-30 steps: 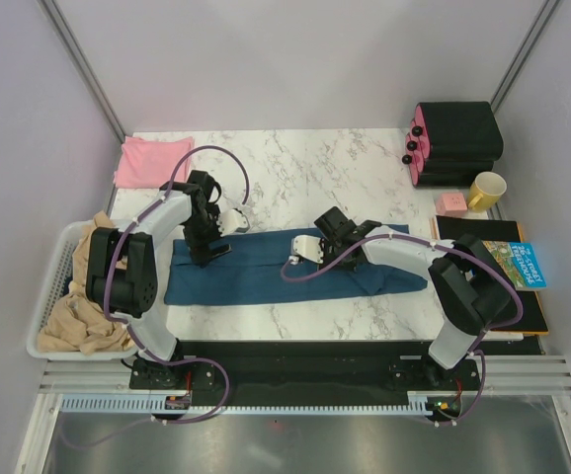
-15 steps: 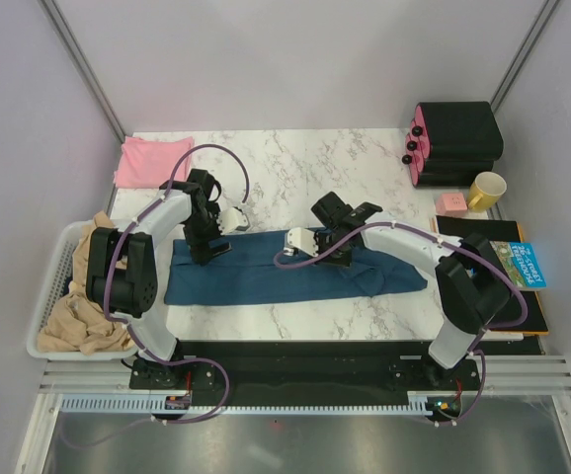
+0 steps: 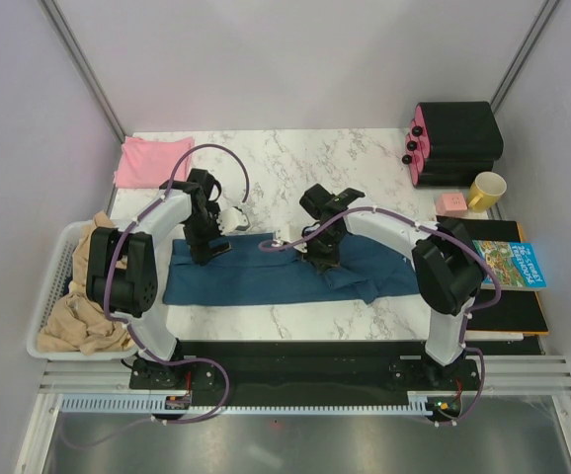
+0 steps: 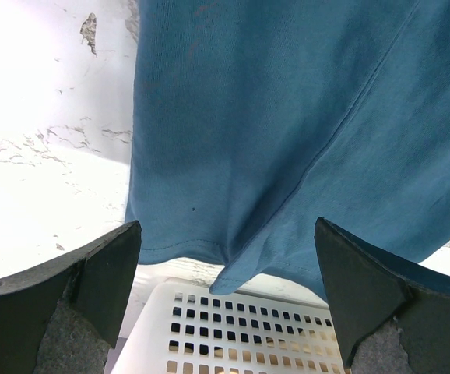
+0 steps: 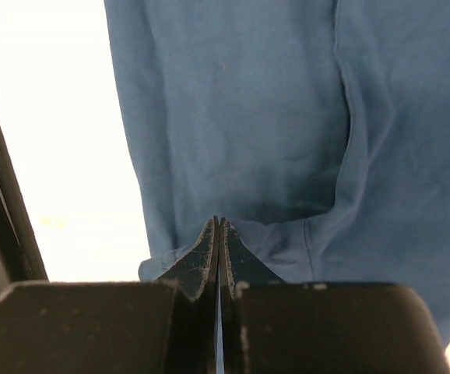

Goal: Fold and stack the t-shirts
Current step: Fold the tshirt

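Two arms bent over the marble table (image 3: 355, 168), both working above the dark teal-blue t-shirt (image 3: 246, 278), which lay as a long strip across the near middle of the tabletop. The left gripper (image 3: 207, 254) pointed down at the strip's left end, its jaws spread as wide as they go and holding nothing; its fingers (image 4: 77, 288) hung just above the shirt's edge, with the white basket (image 4: 233, 327) below. The right arm reached leftwards across its own side, elbow raised, and the right gripper (image 5: 219, 226) came down on the strip's middle with its jaws pressed tight together on a bunched fold of the shirt's hem. From above, the wrist covered those fingertips, so how much cloth lay between them was hard to make out. The shirt's right part lay rumpled and doubled over. The pale pink t-shirt (image 3: 153, 160) lay folded at the far left corner, well apart. Neither wrist view took in the whole teal shirt.
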You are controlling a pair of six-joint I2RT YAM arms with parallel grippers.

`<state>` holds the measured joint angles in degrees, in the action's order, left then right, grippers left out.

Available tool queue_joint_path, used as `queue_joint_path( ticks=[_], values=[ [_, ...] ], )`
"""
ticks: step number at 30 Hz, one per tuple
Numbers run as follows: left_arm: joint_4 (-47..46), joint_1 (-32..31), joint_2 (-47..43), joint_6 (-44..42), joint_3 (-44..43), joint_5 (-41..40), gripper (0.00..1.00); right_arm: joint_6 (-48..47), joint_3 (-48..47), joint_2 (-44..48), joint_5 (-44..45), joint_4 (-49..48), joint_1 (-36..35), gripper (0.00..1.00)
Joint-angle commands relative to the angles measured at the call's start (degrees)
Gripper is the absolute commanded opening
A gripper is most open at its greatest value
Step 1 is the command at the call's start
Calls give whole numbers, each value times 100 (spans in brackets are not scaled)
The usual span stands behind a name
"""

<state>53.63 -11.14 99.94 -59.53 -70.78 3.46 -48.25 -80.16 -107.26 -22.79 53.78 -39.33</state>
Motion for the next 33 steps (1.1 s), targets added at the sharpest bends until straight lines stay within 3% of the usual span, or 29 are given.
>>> queue_joint_path(
  ticks=[1,5,7,8,9,15,21,28,33],
  values=[
    [-10,-38,52,-15,-181,67,100,43,-360,-154,-551,203,-127,0],
    [-28,-38,25,-15,-94,76,100,70,-334,-199,-578,195,-233,0],
    [-28,-38,-1,-15,-76,84,100,70,-325,-207,-578,203,-311,9],
    [-28,-38,8,-15,-76,93,100,61,-316,-207,-569,203,-329,23],
    [-28,-38,8,-6,-67,102,100,61,-316,-199,-578,203,-347,29],
    [-45,-38,-36,-33,-14,128,100,114,-386,-94,-569,265,-382,43],
    [-80,-29,-124,-50,29,119,100,518,-255,451,394,-209,-119,44],
    [-133,-29,-142,-76,74,111,100,-105,1246,1576,1407,-754,-179,46],
    [-116,-29,-133,-76,12,67,100,-492,1960,2183,1584,-913,-495,46]
  ],
)
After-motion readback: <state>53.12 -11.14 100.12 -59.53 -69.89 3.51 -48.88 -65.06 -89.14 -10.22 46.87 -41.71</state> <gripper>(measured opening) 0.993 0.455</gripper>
